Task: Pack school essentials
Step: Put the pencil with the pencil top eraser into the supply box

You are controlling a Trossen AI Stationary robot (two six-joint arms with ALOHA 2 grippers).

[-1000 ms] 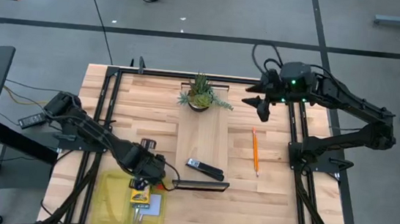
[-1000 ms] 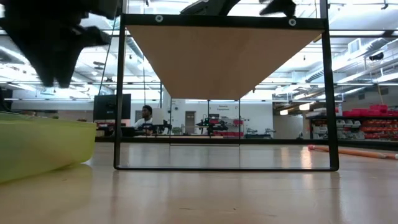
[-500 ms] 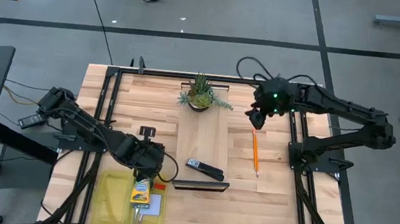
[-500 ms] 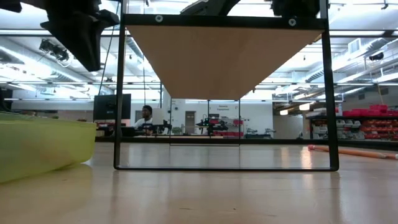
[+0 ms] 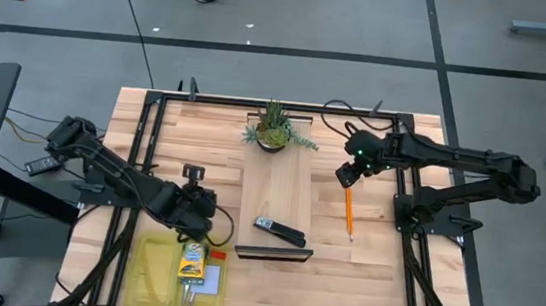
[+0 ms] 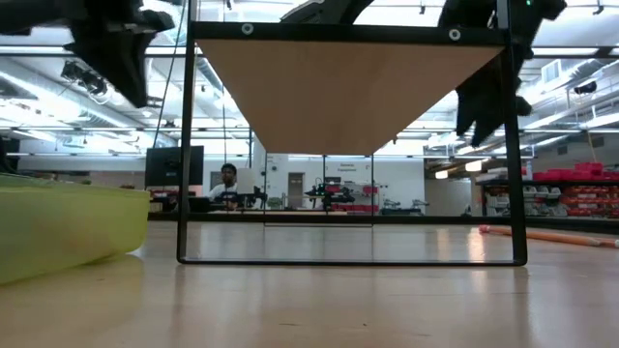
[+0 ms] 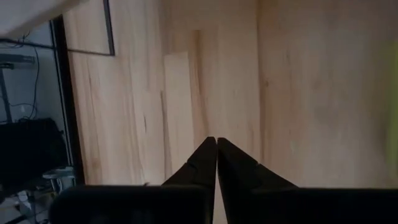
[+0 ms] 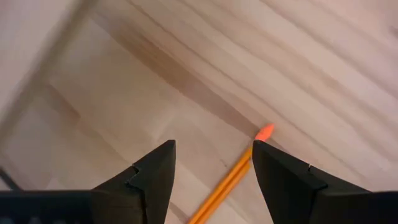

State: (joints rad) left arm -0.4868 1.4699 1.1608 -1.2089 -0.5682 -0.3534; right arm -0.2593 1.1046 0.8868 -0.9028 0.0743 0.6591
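Note:
An orange pencil lies on the table right of centre; its far end (image 8: 264, 132) shows in the right wrist view. My right gripper (image 5: 348, 176) hangs open well above that far end, fingers pointing down, touching nothing; it also shows in the right wrist view (image 8: 212, 149). The yellow-and-green crayon box (image 5: 192, 260) and a pale blue note pad (image 5: 192, 288) lie in a yellow tray (image 5: 151, 267) at the near left. My left gripper (image 5: 193, 208) is shut and empty over bare wood (image 7: 216, 142) just beyond the tray's far edge. I cannot make out the scissors or the purple pen.
A black stapler (image 5: 278, 232) lies at the middle, with a low black frame (image 5: 273, 254) just nearer. A small potted plant (image 5: 273, 128) stands at the far middle. The tray's wall (image 6: 58, 227) fills the low view's left; the pencil lies at its right.
My left gripper has drawn back from over the tray toward the table's far edge, uncovering the crayon box in the tray. My right gripper has come from the far right toward the near edge and down, to well above the pencil's far end.

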